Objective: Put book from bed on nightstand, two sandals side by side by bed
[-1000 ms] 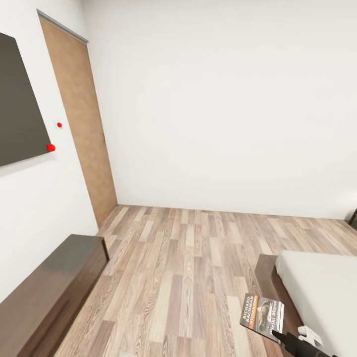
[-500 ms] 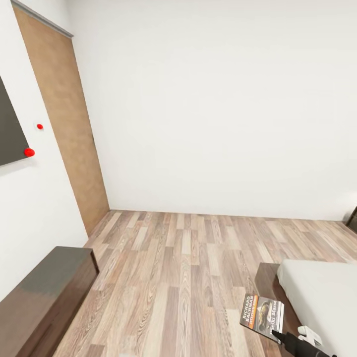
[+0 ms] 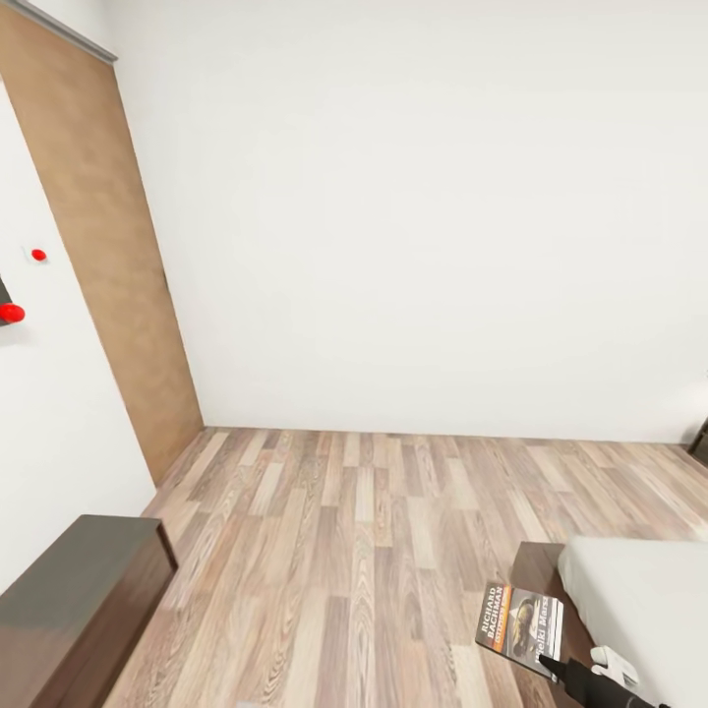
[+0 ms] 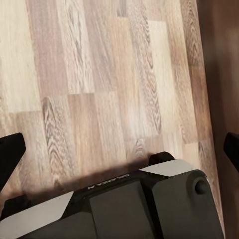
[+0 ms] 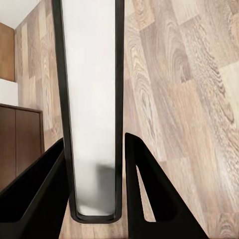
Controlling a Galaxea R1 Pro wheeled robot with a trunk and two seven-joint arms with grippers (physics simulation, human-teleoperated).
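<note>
My right pincer [image 3: 547, 667], head view: low at the right, pinching the book [image 3: 521, 617] by its near edge, cover up, carried over the wood-plank floor [image 3: 364, 531] just beside the bed [image 3: 639, 600] corner. So book's off the mattress, step 1 half done; nightstand drop is left, and both sandals too. Dark dresser [image 3: 69, 590] sits at left, brown door [image 3: 98, 256] beyond. Cover reads "RICHARD BACHMAN" in white; orange band text too small to read.

Left wrist view: my left pincer [image 4: 119, 149] is spread wide, nothing between the tips, floor planks below. Mirrored lettering on the housing, can't read it.

Right wrist view: fingers [image 5: 149, 194] pressed on the book [image 5: 92, 104], seen edge-on, pale pages between dark covers.
</note>
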